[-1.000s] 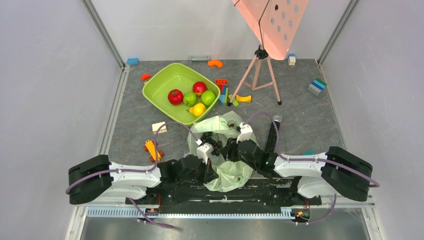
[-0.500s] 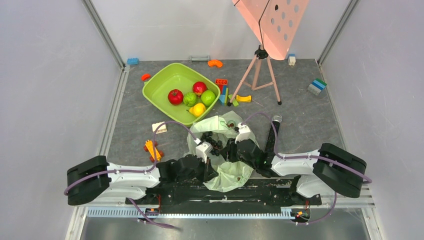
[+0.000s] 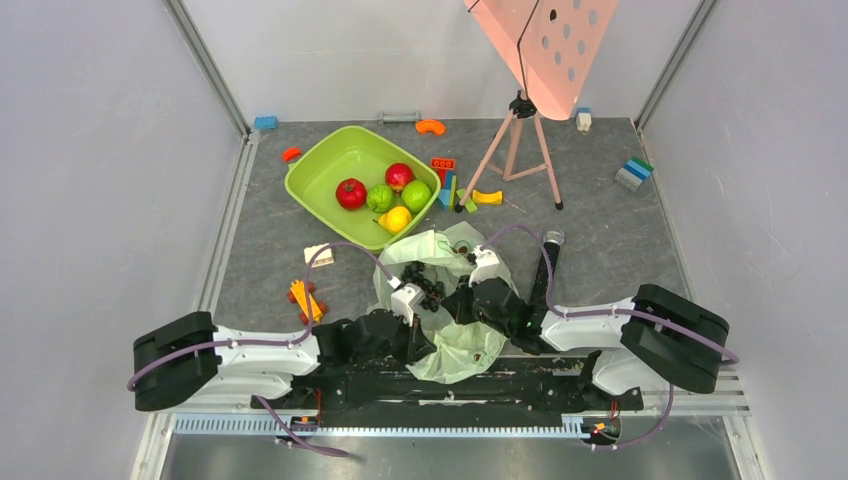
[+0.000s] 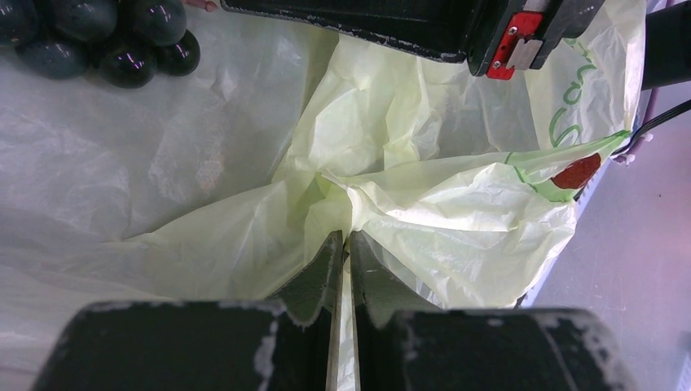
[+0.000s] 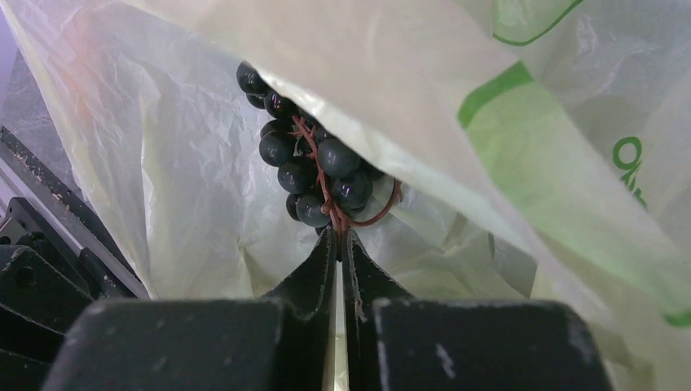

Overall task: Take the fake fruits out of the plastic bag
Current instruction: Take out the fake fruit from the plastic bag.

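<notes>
My right gripper (image 5: 338, 235) pinches the grape bunch (image 5: 298, 174) right at its fingertips — my left gripper (image 4: 345, 238) squeezes the plastic bag (image 4: 444, 218).

A lab test cell — white panel walls (image 3: 100, 150), tripod (image 3: 520, 105).

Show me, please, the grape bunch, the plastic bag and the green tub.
grape bunch (image 5: 336, 157): right wrist view, on a middle grape.
plastic bag (image 4: 456, 236): left wrist view, on a crumpled fold.
green tub (image 3: 332, 166): top view, on its bare floor.

Crinkly translucent plastic bag (image 4: 456, 220); glossy grape bunch (image 5: 318, 171).
</notes>
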`<control>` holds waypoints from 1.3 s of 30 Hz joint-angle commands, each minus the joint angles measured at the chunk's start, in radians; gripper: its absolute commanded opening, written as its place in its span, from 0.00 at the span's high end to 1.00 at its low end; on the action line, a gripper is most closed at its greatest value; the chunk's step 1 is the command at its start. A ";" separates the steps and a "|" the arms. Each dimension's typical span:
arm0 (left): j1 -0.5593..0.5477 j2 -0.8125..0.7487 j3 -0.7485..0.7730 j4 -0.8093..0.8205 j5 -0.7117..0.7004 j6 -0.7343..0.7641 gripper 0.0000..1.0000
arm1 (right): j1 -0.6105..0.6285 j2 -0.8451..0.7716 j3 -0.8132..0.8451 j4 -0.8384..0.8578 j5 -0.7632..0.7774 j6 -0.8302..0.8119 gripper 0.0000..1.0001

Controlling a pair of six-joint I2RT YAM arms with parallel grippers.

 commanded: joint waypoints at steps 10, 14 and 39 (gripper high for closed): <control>-0.007 -0.075 -0.034 -0.038 -0.111 -0.036 0.88 | 0.009 -0.174 0.095 -0.195 -0.049 -0.146 1.00; -0.006 -0.105 -0.029 -0.075 -0.149 -0.036 0.88 | 0.030 -0.246 0.152 -0.303 -0.074 -0.198 1.00; -0.006 -0.194 -0.047 -0.156 -0.228 -0.065 0.90 | 0.042 -0.414 0.522 -0.583 -0.148 -0.384 1.00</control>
